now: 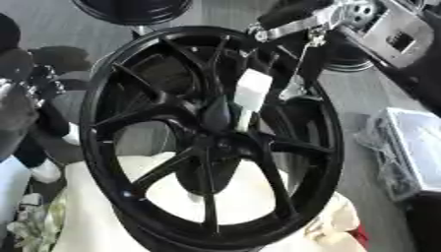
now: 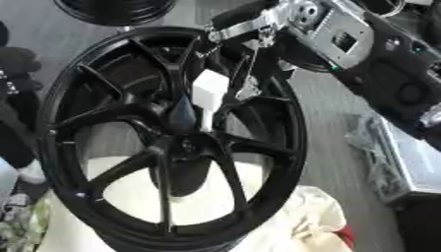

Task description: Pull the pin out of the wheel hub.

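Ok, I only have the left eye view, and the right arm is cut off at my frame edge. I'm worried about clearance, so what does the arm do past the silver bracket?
Observer: In the right eye view the silver bracket joins a black forearm that slants down to the picture's right edge.
Operator: Does that part touch the wheel?
Observer: No. Grey floor shows between the wheel hub and the forearm. The forearm's round joint shows above the plastic-wrapped tray.
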You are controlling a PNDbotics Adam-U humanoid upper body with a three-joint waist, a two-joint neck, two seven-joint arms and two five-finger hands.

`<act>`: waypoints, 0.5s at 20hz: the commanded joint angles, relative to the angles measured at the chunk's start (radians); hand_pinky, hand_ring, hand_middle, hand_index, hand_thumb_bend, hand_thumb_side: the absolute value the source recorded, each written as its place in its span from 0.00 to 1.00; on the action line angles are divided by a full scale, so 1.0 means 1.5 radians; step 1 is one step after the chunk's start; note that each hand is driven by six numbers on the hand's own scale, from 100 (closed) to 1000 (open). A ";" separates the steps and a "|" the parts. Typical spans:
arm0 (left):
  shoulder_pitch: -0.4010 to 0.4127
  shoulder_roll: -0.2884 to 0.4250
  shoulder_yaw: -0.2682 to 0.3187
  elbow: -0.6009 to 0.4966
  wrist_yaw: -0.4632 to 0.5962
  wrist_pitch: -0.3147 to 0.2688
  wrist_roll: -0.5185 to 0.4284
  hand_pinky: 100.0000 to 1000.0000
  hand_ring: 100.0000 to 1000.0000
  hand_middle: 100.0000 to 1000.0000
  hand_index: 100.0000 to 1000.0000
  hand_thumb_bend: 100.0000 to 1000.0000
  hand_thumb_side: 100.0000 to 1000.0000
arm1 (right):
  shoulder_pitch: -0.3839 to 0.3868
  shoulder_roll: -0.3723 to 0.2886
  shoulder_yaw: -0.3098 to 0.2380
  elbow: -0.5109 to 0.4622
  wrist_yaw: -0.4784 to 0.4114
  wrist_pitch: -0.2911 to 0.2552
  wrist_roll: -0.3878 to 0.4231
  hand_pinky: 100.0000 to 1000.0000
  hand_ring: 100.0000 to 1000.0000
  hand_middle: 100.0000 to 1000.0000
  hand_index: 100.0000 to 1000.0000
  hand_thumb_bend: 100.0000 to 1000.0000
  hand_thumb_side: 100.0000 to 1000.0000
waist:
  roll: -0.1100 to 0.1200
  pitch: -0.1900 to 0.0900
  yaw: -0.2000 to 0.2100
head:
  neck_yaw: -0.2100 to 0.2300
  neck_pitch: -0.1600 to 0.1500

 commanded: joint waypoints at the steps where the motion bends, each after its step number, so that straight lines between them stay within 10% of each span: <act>1: -0.009 0.007 0.002 -0.011 -0.001 0.000 -0.002 0.80 0.86 0.78 0.74 0.13 0.78 | -0.014 -0.011 -0.014 -0.001 -0.008 -0.003 -0.014 0.68 0.48 0.22 0.32 0.18 0.02 | 0.005 -0.012 -0.001 | 0.001 -0.004; 10: -0.008 0.008 0.002 -0.011 0.000 0.001 -0.002 0.80 0.87 0.78 0.74 0.13 0.78 | -0.005 -0.038 -0.039 -0.025 0.003 0.002 -0.038 0.66 0.46 0.17 0.26 0.29 0.11 | 0.005 -0.014 -0.002 | 0.003 -0.003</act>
